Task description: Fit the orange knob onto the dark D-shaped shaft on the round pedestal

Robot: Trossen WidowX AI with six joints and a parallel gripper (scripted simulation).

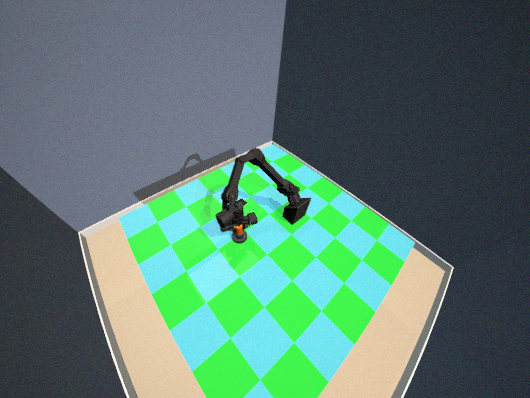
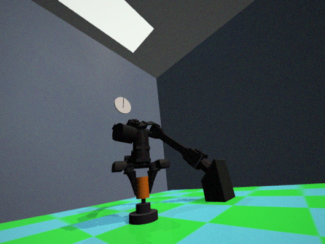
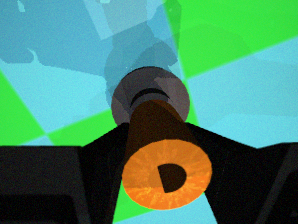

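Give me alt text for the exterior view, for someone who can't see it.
A black robot arm's claw grips an upright orange knob above a dark round pedestal, with a short length of dark shaft showing between them. The pedestal stands on a green and blue checkered surface; a round clock hangs on the gray-blue wall behind.
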